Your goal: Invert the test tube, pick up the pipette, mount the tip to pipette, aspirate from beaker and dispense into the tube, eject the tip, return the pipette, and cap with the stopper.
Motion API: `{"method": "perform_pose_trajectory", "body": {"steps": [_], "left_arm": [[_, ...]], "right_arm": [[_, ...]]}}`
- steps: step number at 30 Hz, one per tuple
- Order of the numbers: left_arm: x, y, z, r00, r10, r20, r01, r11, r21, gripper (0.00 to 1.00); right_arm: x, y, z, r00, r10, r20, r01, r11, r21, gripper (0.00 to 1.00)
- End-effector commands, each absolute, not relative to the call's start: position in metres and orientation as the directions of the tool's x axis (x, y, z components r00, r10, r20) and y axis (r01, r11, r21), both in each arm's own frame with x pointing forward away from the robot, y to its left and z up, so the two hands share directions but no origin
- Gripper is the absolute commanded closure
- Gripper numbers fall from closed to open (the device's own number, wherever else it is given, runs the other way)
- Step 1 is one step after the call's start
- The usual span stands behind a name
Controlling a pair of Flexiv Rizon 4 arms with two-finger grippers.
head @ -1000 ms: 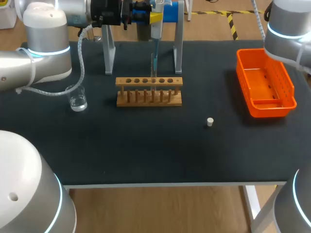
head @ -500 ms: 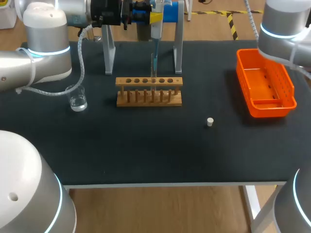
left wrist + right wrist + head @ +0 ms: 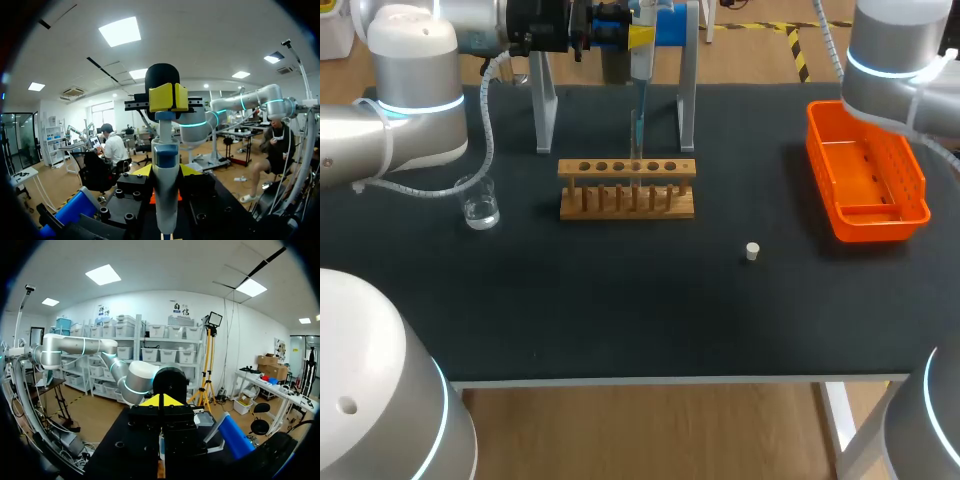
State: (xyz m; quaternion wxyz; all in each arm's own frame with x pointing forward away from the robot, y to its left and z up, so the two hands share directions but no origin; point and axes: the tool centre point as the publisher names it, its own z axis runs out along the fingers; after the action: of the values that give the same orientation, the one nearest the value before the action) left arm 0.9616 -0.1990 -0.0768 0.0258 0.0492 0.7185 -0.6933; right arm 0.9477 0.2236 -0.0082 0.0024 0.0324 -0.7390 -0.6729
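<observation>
- The right gripper (image 3: 160, 400) lies outside the head view. Its wrist view shows the tips pressed together, clenched on nothing.
- The pipette (image 3: 642, 62) is cut off at the top by the far edge. A clear tube stands in the rack (image 3: 627, 188).
- The left gripper (image 3: 166, 172) grasps the pipette at the far middle, between the stand (image 3: 687, 95) legs. It hangs upright, tip down over the rack.
- The right arm (image 3: 895, 55) has shifted left; everything else is unchanged.

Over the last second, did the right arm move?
Yes. The right arm has swung toward the table's middle, now covering more of the orange bin's far rim than before.
</observation>
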Motion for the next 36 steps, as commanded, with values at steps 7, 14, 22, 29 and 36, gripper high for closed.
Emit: {"method": "perform_pose_trajectory", "body": {"steps": [7, 14, 22, 29, 36], "left_arm": [[0.962, -0.198, -0.077, -0.994, 0.039, -0.106, 0.107, 0.033, -0.994, 1.00], [0.962, -0.198, -0.077, -0.994, 0.039, -0.106, 0.107, 0.033, -0.994, 1.00], [0.962, -0.198, -0.077, -0.994, 0.039, -0.106, 0.107, 0.033, -0.994, 1.00], [0.962, -0.198, -0.077, -0.994, 0.039, -0.106, 0.107, 0.033, -0.994, 1.00], [0.962, -0.198, -0.077, -0.994, 0.039, -0.106, 0.107, 0.033, -0.994, 1.00]], "right_arm": [[0.952, 0.230, -0.008, -0.998, -0.060, -0.035, -0.041, 0.092, 0.995, 1.00], [0.955, 0.231, -0.012, -0.998, -0.057, -0.027, -0.033, 0.096, 0.995, 1.00], [0.955, 0.231, -0.018, -0.999, -0.051, -0.017, -0.023, 0.102, 0.995, 1.00], [0.954, 0.230, -0.024, -0.999, -0.050, -0.003, -0.008, 0.104, 0.995, 1.00], [0.951, 0.229, -0.030, -0.998, -0.055, 0.010, 0.003, 0.115, 0.993, 1.00]]}}
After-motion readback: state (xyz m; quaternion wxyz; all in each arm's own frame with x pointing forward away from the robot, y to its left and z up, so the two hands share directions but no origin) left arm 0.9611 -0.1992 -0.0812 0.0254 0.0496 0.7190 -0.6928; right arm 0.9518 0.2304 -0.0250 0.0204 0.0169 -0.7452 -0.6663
